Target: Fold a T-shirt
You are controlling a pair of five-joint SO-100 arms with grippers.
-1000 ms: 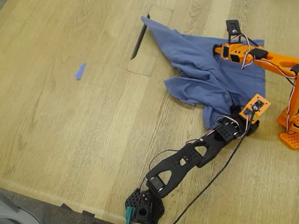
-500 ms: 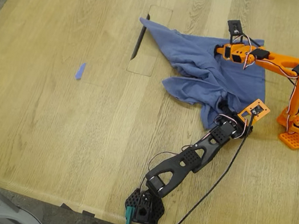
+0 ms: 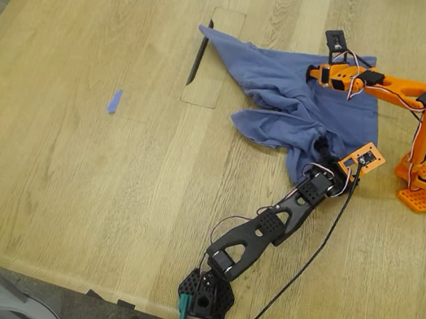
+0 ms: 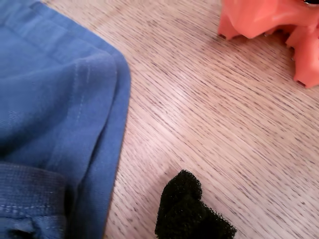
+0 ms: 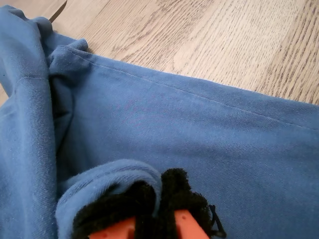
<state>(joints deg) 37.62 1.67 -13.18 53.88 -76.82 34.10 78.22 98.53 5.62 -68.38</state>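
The T-shirt (image 3: 306, 101) is lying crumpled on the far half of the wooden surface (image 3: 108, 191), right of centre in the exterior view, one corner stretching out toward a rectangular inset panel (image 3: 214, 56) and its slot. My second end effector (image 5: 149, 209) (the one on the orange arm (image 3: 407, 90)) is pinching a raised fold of the blue cloth between its black padded fingertips (image 5: 179, 194), with the hem running just beyond it across the second wrist view. My first end effector (image 3: 336, 161), on the black arm (image 3: 268, 219), is sitting at the near edge of the T-shirt; the first wrist view is showing one black foam pad (image 4: 192, 211) over bare wood beside a hemmed edge of the fabric, and I cannot tell how wide its jaws are standing. A small blue scrap (image 3: 114, 101) is lying well apart, toward the exterior view's left.
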